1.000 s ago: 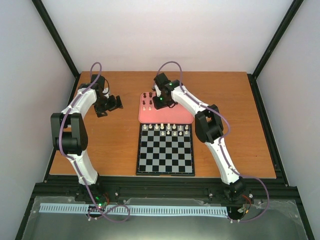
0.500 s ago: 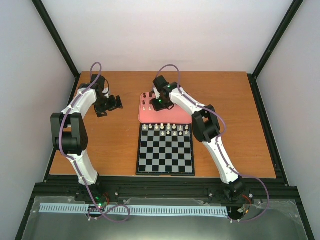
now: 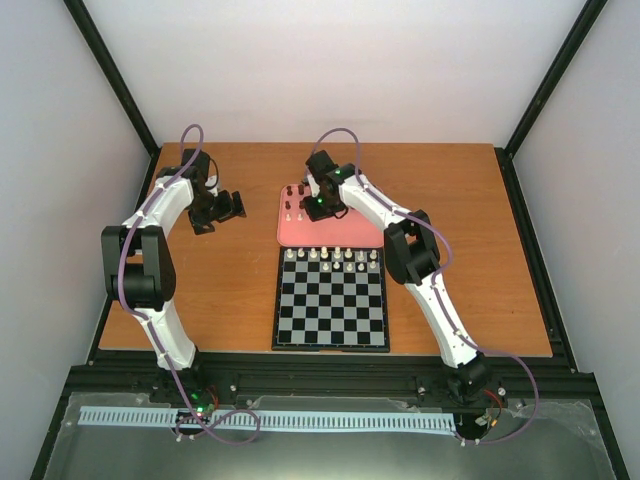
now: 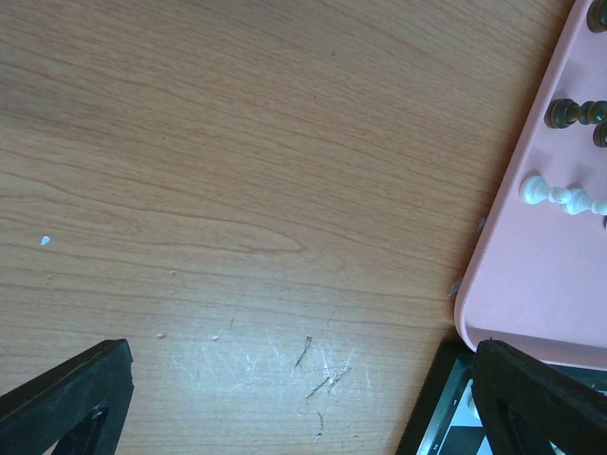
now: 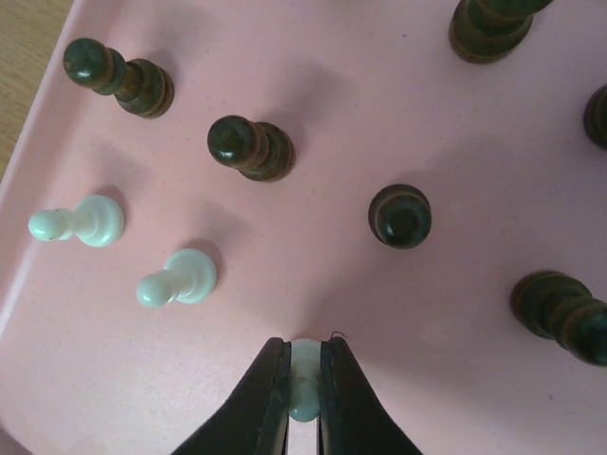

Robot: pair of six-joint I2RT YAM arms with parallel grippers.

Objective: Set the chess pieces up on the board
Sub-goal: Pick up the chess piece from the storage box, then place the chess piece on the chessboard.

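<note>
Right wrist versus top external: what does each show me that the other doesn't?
Only the right wrist view shows the grip: the right end effector shut on a cream-white pawn. Only the top external view shows the board, the white pieces lined along its far rows, and the left end effector off to the side over the table. Both show the pink tray with dark pieces and loose white pawns on it.
</note>
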